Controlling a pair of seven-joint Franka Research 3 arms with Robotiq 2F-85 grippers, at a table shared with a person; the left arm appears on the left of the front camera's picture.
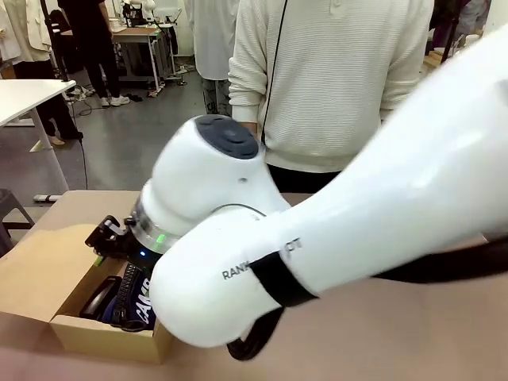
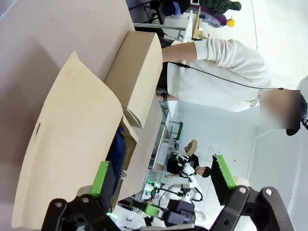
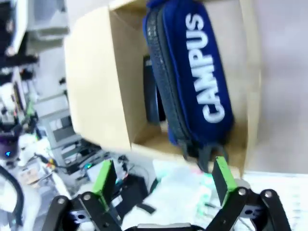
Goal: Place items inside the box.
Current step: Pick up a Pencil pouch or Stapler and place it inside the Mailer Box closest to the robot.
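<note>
**Pouch in the box, pincer poised to pull clear**

The navy "CAMPUS" zip pouch (image 3: 192,72) lies inside the cardboard box (image 3: 91,82), alongside a black stapler (image 1: 99,298). The right pincer (image 3: 163,168) hovers over one end of the box, fingers spread wide and holding nothing. The left pincer (image 2: 161,166), likewise wide open and empty, hangs beside a raised flap (image 2: 72,144). A person in a white sweater (image 1: 333,79) stands across the counter (image 1: 397,341). The step in hand looks like a clean exit. The right pincer should rise straight up with fingers apart, because the pouch's zip pull (image 3: 204,154) sits close to one pad and could snag. It should also steer clear of the flaps.
</note>
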